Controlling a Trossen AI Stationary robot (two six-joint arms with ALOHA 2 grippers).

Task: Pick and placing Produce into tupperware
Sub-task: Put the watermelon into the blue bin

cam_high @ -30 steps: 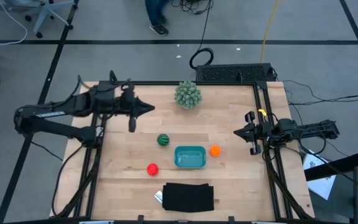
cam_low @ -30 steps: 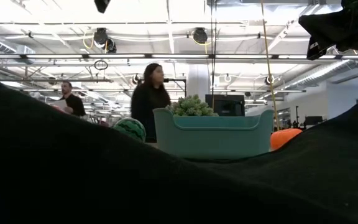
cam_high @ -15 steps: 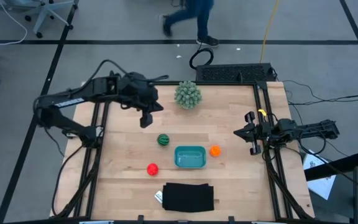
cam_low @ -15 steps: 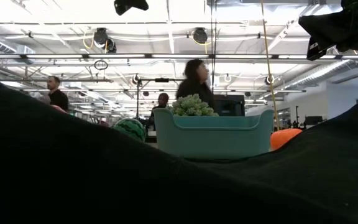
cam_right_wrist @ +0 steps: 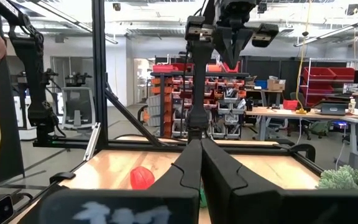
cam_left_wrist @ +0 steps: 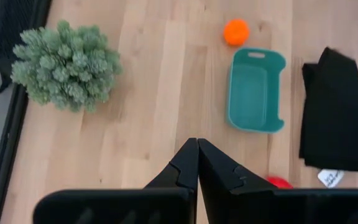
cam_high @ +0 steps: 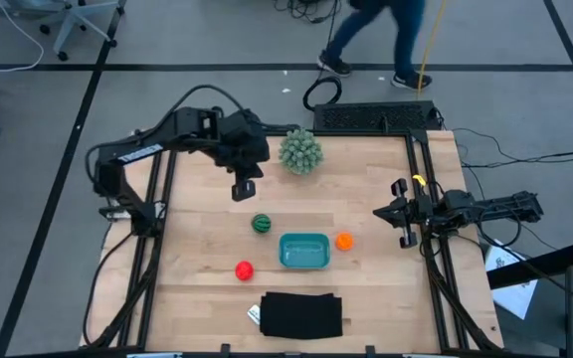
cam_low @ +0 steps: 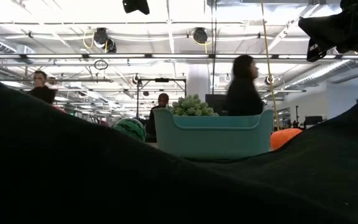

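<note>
The dark green striped melon (cam_high: 261, 224) rests on the wood, left of the teal tupperware (cam_high: 304, 251). The orange ball (cam_high: 344, 241) lies by the tupperware's right end, and the red ball (cam_high: 244, 269) sits to its near left. My left gripper (cam_high: 244, 189) hangs shut in the air, just on the far side of the melon. In the left wrist view, the shut left gripper (cam_left_wrist: 197, 146) hides the melon, while the tupperware (cam_left_wrist: 257, 90), orange ball (cam_left_wrist: 236, 31) and red ball (cam_left_wrist: 278, 182) show. My right gripper (cam_high: 403, 214) waits shut at the table's right edge.
A spiky pale-green plant (cam_high: 300, 151) stands near the far edge, right of my left gripper. A flat black rectangle (cam_high: 301, 314) lies at the near edge and fills the low view's foreground (cam_low: 73, 180). A person walks past beyond the far edge (cam_high: 376, 35).
My left arm has swung out from the table's left side toward the middle, carrying its gripper to the right until it hangs just beyond the melon. A person beyond the far edge has walked from left to right. The fruits and the tupperware have stayed put.
</note>
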